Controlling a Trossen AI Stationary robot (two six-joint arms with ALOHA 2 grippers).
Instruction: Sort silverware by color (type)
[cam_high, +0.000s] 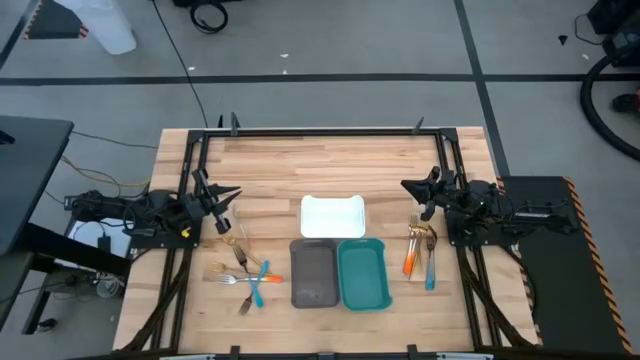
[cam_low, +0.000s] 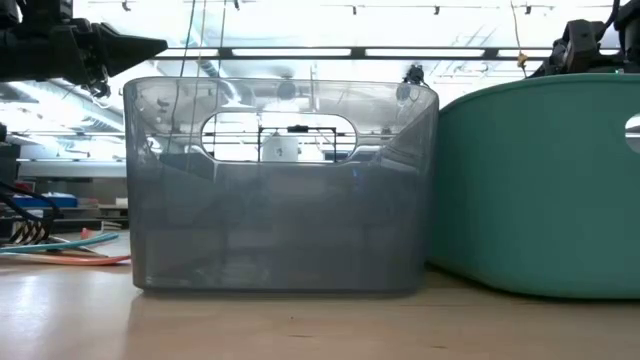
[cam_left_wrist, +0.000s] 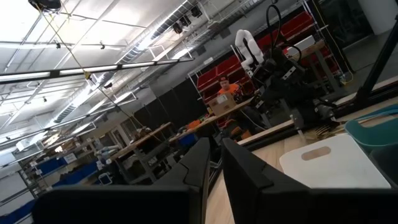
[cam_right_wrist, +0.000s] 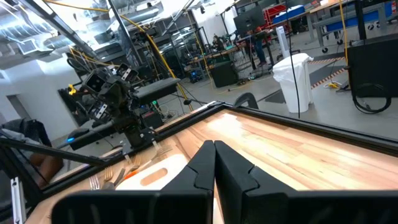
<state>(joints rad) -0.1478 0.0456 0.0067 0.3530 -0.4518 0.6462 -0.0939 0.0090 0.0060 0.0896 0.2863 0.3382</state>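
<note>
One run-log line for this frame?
left gripper: slightly open, idle | right gripper: shut, idle | silverware: unsorted, both sides | trays: empty

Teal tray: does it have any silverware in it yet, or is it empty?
Empty. From above, the teal tray shows only its bare floor; the silverware lies on the table in two piles, left and right of the trays.
</note>
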